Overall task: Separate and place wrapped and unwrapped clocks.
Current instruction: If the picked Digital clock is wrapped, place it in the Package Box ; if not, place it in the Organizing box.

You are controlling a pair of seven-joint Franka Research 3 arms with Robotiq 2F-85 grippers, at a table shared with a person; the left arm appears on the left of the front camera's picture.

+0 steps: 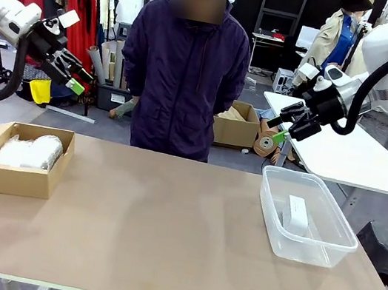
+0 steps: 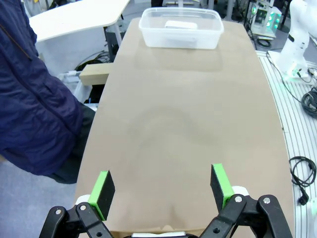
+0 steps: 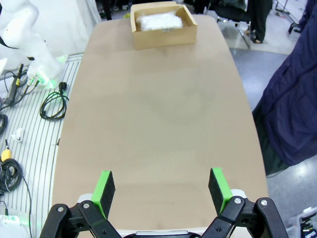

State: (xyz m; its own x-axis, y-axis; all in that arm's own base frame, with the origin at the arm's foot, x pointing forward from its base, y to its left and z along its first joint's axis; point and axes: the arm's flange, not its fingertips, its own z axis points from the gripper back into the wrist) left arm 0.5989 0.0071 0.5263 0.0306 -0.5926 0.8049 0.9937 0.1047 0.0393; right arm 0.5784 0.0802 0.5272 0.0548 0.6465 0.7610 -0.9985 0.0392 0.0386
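Front view takes in the whole brown desk (image 1: 164,230), and its middle stretch lies bare between two containers set well apart at opposite ends. A person in a dark jacket (image 1: 182,75) stands at the far side with arms behind the back, taking no part right now.

At the robot's left end sits an open cardboard box (image 1: 12,177), and inside it lie the wrapped clocks (image 1: 28,149), a heap of crinkly white wrap; from here I cannot count the bundles apart. The right wrist view looks down the desk at the same box and shows the same white wrap filling it. At the robot's right end stands a clear plastic tub (image 1: 302,243), and in it rests the unwrapped clock (image 1: 296,214), a smooth white block, alone.

Both arms are raised off the desk. The left gripper (image 1: 73,77) hangs high above the box end with its jaws spread and nothing between them; the right gripper (image 1: 287,130) hangs above the tub end, likewise spread and empty. The wrist views confirm the green pads (image 2: 103,189) stand wide apart over bare desk.

To my eye the sorting looks finished: wrapped in the box, bare one in the tub, nothing loose left to place.
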